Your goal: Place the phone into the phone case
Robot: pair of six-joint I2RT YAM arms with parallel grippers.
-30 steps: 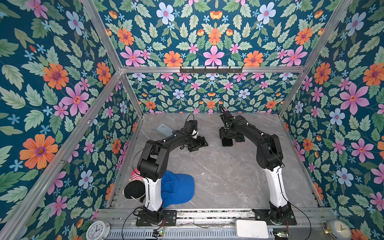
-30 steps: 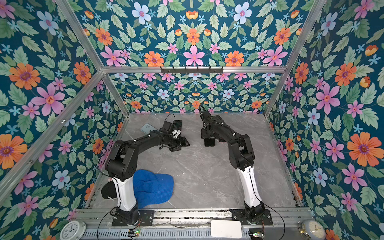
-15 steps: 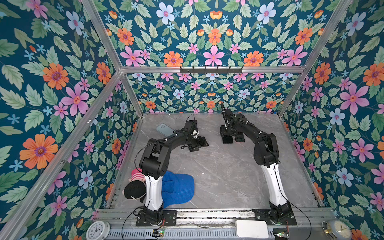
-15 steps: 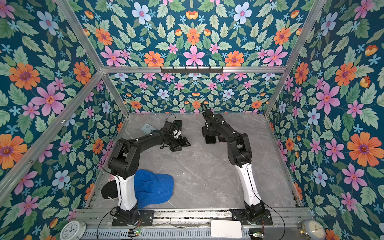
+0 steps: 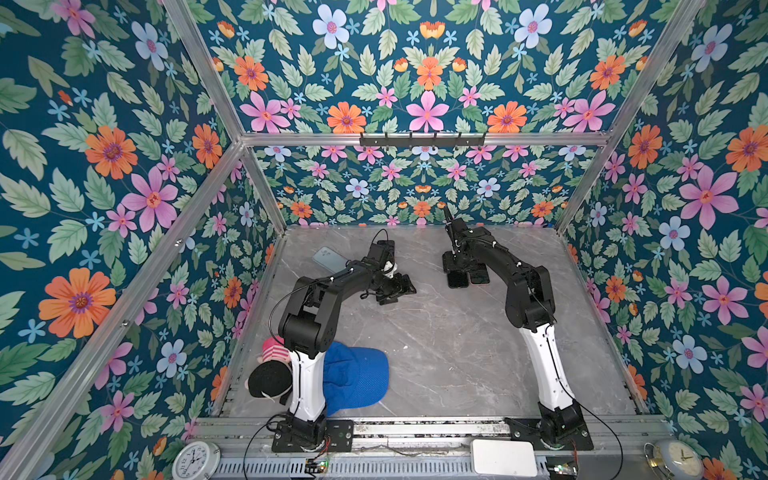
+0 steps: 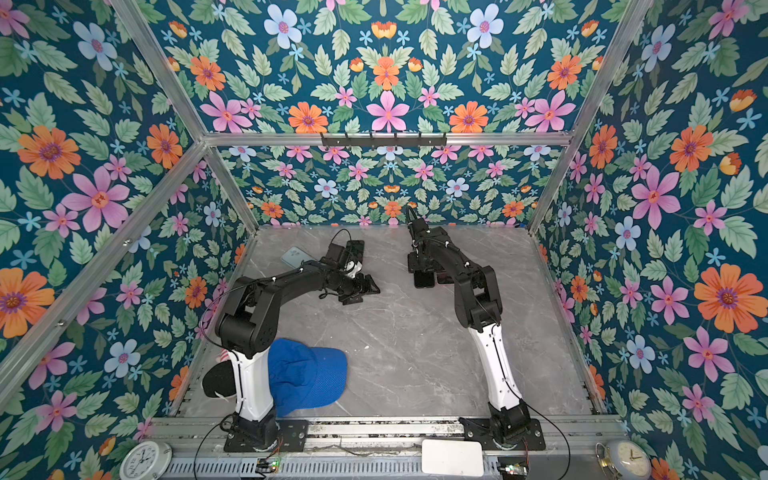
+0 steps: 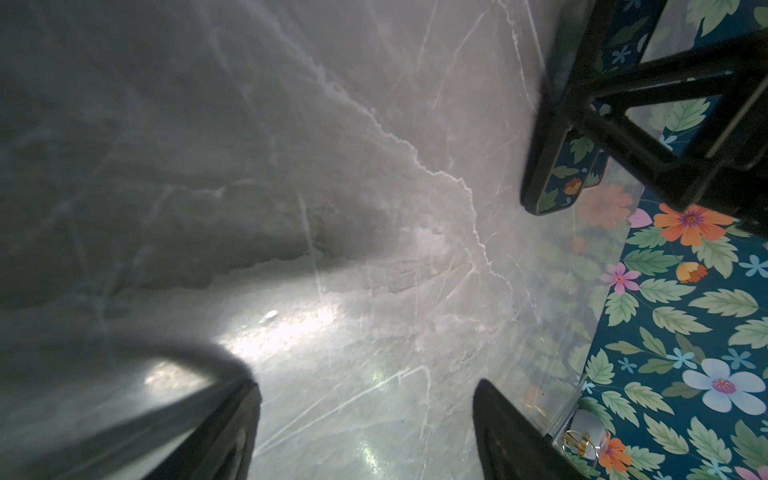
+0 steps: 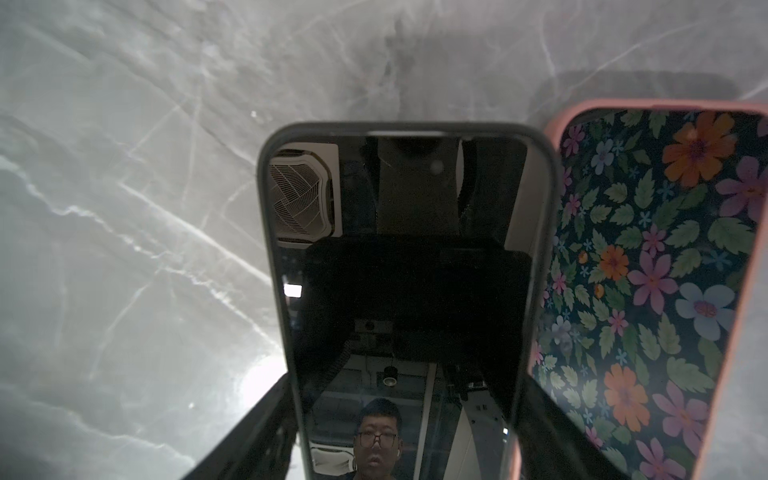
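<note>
Should the phone (image 5: 457, 279) skid, a sideways shove from the right gripper (image 8: 407, 382) would be why, knocking it against the pink case (image 8: 665, 104).
It is held tilted, screen up, right of centre in both top views over the marble table (image 5: 436, 353), apparently seated in a grey phone case (image 8: 399, 128), corners unconfirmed; right fingers (image 8: 266, 428) pinch its long edges. Pink case holds another phone (image 8: 648, 291). Left gripper (image 7: 365, 386) hangs spread, empty.
</note>
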